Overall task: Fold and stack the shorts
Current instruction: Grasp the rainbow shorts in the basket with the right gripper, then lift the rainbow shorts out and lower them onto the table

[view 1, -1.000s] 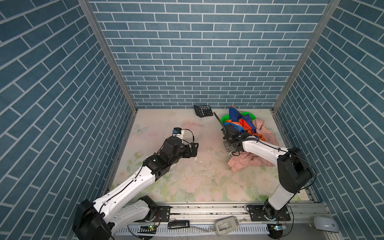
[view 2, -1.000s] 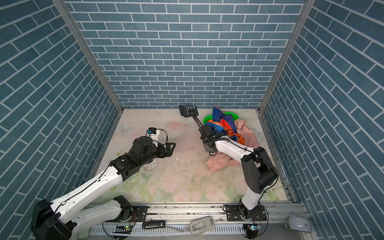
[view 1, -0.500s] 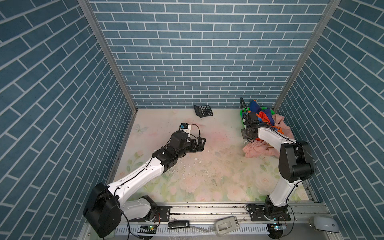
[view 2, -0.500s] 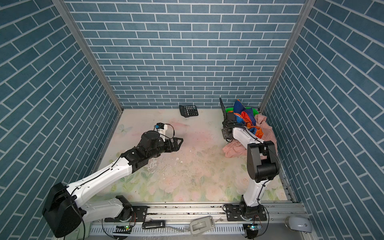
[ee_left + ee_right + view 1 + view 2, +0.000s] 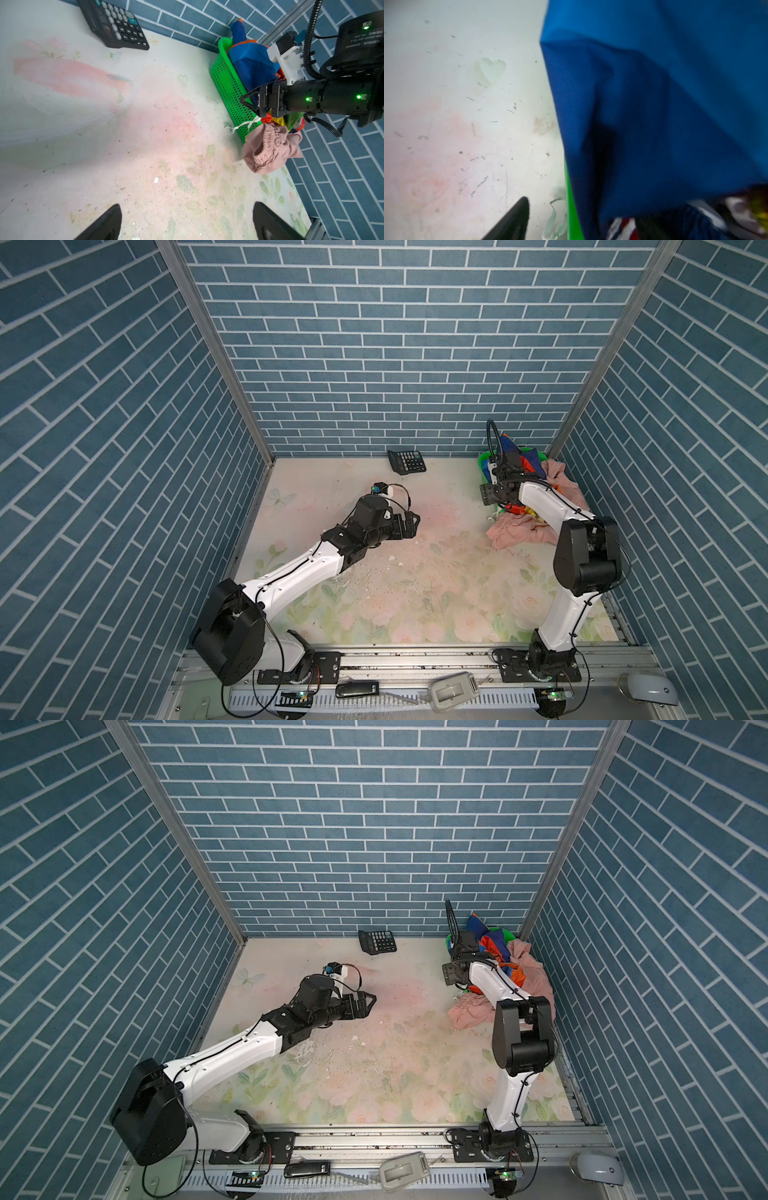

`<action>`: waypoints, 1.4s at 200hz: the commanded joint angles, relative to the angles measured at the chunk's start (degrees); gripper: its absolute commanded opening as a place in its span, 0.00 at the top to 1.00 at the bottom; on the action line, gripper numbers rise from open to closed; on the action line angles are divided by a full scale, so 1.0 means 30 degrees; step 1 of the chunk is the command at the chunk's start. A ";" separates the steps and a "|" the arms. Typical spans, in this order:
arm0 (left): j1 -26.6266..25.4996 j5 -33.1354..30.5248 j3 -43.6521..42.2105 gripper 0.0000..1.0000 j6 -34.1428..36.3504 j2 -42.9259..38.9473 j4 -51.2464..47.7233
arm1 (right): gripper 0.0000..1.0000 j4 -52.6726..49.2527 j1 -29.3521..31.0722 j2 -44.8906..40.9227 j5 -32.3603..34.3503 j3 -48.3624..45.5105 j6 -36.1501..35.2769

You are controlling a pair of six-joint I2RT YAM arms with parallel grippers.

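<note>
Shorts [image 5: 489, 947]: rainbow pair [image 5: 251, 62] heaped in basket [image 5: 228, 83], pink pair [image 5: 274, 149] spilling out | right gripper [image 5: 490, 494] released, beside mesh | left gripper [image 5: 187, 205] released, empty | risk: clamping snags mesh or 2 pairs.

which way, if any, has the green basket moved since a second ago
Yes. In a top view the green basket has slid right, away from the calculator, which stayed put, and toward the back right corner.

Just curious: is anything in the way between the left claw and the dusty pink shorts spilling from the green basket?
Nothing visible: only bare floral table lies between the left gripper and the dusty pink shorts. The right gripper hangs aside, by the green plastic mesh basket.
</note>
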 commanded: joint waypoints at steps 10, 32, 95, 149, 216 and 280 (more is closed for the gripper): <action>-0.0136 0.0769 0.2386 0.00 0.1003 0.0923 -0.0678 | 0.01 -0.0526 -0.0845 -0.5581 -0.0464 -0.1121 0.3326; -0.0418 0.1019 0.3896 0.00 0.1410 0.2011 -0.0916 | 0.01 0.0192 -0.3625 -0.7457 -0.0088 -0.2959 0.5350; -0.1684 0.1663 0.6876 0.00 0.1529 0.5087 -0.0250 | 0.02 0.2094 -0.8165 -0.5770 -0.4124 -0.4493 0.7304; -0.1744 0.1970 0.6357 0.00 0.1335 0.5241 0.0071 | 0.61 0.2192 -0.8173 -0.4827 -0.6259 -0.3605 0.8455; -0.1724 0.1700 0.5785 0.00 0.1397 0.4061 -0.0187 | 1.00 0.1186 -0.7764 -0.8949 -0.7380 -0.0825 0.8934; -0.1602 0.1076 0.6490 0.00 0.2105 0.2606 -0.1742 | 1.00 0.1392 -0.7436 -0.9462 -0.6993 0.4251 0.8640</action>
